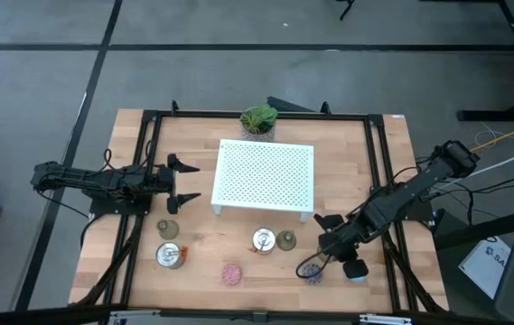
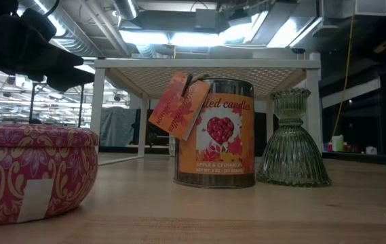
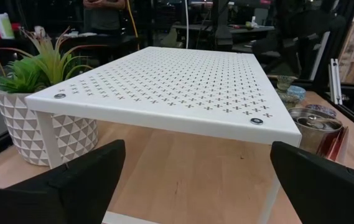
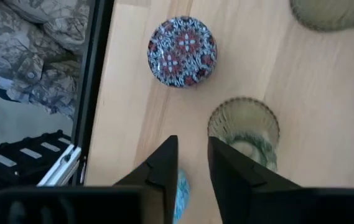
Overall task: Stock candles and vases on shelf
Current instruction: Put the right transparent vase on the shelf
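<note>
1. From overhead my table is evenly lit, with only soft, short shadows under the shelf.
2. At table height, ceiling lights blow out to white glare behind the shelf's underside, so the orange candle tin and glass vase are partly backlit.
3. The pink tin nearest the lens is soft and out of focus.
4. My left fingers loom dark and blurred.
5. My right fingers are shadowed against bright wood.
</note>
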Action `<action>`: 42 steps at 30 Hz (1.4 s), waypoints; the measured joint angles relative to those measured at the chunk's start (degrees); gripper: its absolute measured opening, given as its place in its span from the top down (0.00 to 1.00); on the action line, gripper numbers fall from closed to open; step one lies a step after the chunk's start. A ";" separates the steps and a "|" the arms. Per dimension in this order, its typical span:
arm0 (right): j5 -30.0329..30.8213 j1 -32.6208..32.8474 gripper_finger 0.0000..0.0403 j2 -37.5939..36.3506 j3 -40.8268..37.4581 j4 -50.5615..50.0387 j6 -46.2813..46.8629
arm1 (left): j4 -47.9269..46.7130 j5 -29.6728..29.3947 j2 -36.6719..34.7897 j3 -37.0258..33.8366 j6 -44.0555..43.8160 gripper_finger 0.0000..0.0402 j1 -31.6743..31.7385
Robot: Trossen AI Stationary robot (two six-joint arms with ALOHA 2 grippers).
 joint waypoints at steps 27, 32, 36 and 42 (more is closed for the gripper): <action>6.67 2.17 0.63 6.16 0.79 -1.48 -3.21 | 0.01 -0.02 0.00 -0.01 -0.02 0.00 0.00; 7.55 2.18 0.64 6.16 0.79 -1.60 -3.04 | -0.01 0.00 0.01 0.01 -0.02 0.00 0.01; 9.07 2.16 0.70 6.16 0.28 -1.30 -1.44 | -0.01 0.00 0.00 -0.01 -0.02 0.00 0.00; 9.14 2.16 0.84 5.97 -0.76 -1.54 1.40 | -0.01 0.00 0.00 -0.01 0.00 0.00 0.02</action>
